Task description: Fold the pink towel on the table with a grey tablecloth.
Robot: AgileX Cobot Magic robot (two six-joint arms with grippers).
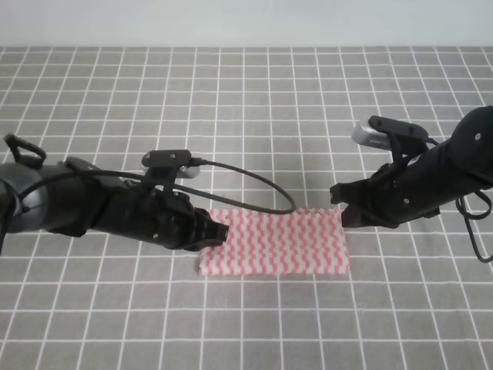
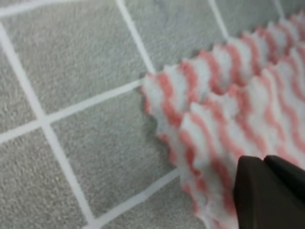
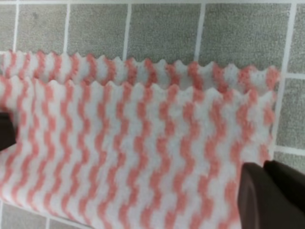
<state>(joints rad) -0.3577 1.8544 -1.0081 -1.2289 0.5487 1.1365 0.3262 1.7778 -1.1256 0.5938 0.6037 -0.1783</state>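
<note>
Found the pink towel (image 1: 273, 243) lying flat on the table with a grey tablecloth (image 1: 246, 100), already doubled over once into a wide band, with the upper layer's zigzag edge set a little short of the lower layer's along the far side. Noted the left gripper (image 1: 219, 233) at the towel's left end and the right gripper (image 1: 343, 206) at the towel's far right corner, both low to the cloth. Saw dark fingertips (image 2: 267, 191) close together over the towel's left end in the left wrist view, and likewise fingertips (image 3: 271, 191) over the towel's right end in the right wrist view. Could not tell in either case whether clamped on cloth or merely closed above it. Judged the first fold done and a second fold, end to end, probably next. Feared a pinch of the top layer alone, apt to peel the first fold open on lifting rather than carry both layers across. Feared also a grip at one end only, likely to drag the thin towel along the tablecloth and skew it against the grid. Noted a black cable (image 1: 254, 181) looping from the left arm through the air above the towel, clear of its far edge, but liable to snag or sweep that edge during a move across. Expected the offset between layers to carry into any further fold, leaving ragged edges unless squared up first.
</note>
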